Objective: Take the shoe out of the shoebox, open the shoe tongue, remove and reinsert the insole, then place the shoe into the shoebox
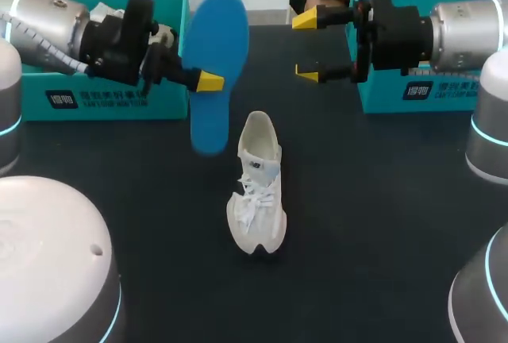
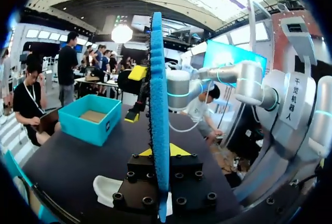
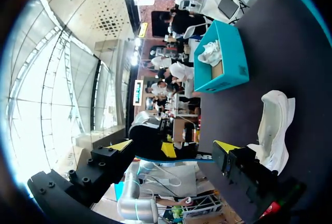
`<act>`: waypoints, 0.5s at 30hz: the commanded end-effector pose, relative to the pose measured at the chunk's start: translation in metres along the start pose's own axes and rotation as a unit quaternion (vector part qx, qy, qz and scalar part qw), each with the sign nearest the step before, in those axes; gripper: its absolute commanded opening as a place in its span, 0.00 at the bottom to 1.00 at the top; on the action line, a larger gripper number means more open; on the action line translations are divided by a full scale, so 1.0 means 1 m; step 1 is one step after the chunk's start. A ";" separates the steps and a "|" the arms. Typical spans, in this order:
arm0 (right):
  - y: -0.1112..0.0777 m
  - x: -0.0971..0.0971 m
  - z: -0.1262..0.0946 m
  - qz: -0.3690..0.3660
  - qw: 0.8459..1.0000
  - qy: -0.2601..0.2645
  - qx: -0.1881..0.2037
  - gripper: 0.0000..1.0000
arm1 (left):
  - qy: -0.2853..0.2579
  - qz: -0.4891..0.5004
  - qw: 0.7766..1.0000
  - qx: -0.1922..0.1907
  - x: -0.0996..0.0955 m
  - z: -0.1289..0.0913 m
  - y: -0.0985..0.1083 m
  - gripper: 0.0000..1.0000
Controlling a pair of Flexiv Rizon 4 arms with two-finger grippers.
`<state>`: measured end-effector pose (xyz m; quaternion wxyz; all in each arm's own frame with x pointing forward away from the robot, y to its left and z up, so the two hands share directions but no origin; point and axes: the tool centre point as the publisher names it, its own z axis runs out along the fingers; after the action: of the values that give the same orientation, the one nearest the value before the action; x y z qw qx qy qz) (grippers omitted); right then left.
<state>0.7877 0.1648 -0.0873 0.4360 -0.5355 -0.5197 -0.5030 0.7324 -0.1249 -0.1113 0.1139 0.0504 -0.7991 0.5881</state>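
Note:
A white shoe (image 1: 258,188) (image 3: 272,125) lies on the black table's middle, toe towards the front; it also shows under my left gripper (image 2: 106,189) and beside my right gripper. My left gripper (image 1: 208,81) (image 2: 160,151) hangs above the table behind the shoe and is shut on the blue insole (image 1: 214,57) (image 2: 158,99), which stands on edge between its fingers. My right gripper (image 1: 306,46) (image 3: 174,146) hovers to the right of the insole, wide open with nothing between its fingers, facing the left gripper. In the left wrist view the right gripper (image 2: 135,94) shows just beyond the insole.
A teal shoebox (image 1: 103,93) stands at the back left with another white shoe (image 3: 210,53) inside it. A second teal shoebox (image 1: 413,93) (image 2: 91,117) stands at the back right, its brown floor showing. Bare black table surrounds the shoe.

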 end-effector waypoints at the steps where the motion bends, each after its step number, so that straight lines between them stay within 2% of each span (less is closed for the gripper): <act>1: 0.000 0.000 0.001 0.000 1.000 -0.002 0.000 1.00 | 0.127 -0.423 0.897 -0.007 -0.011 0.001 0.002 0.00; 7: 0.000 0.000 0.001 0.000 1.000 -0.002 0.000 1.00 | 0.126 -0.508 0.852 -0.008 -0.019 0.004 0.016 0.00; 8: 0.000 0.000 0.001 0.000 1.000 -0.002 0.000 1.00 | 0.137 -0.523 0.841 0.004 -0.020 0.005 0.020 0.00; 10: 0.000 0.000 0.001 0.000 1.000 -0.002 0.000 1.00 | 0.148 -0.553 0.820 0.002 -0.022 0.009 0.027 0.00; 11: 0.000 0.000 0.001 0.000 1.000 -0.002 0.000 1.00 | 0.169 -0.560 0.811 0.020 -0.023 0.010 0.031 0.00; 12: 0.000 0.000 0.001 0.000 1.000 -0.002 0.000 1.00 | 0.173 -0.571 0.802 0.022 -0.024 0.012 0.035 0.00; 15: 0.000 0.000 0.001 0.000 1.000 -0.002 0.000 1.00 | 0.180 -0.577 0.796 0.039 -0.027 0.017 0.041 0.00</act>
<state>0.7877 0.1650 -0.0873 0.4359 -0.5355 -0.5197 -0.5032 0.7406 -0.1239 -0.1504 0.3059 0.2240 -0.7550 0.5350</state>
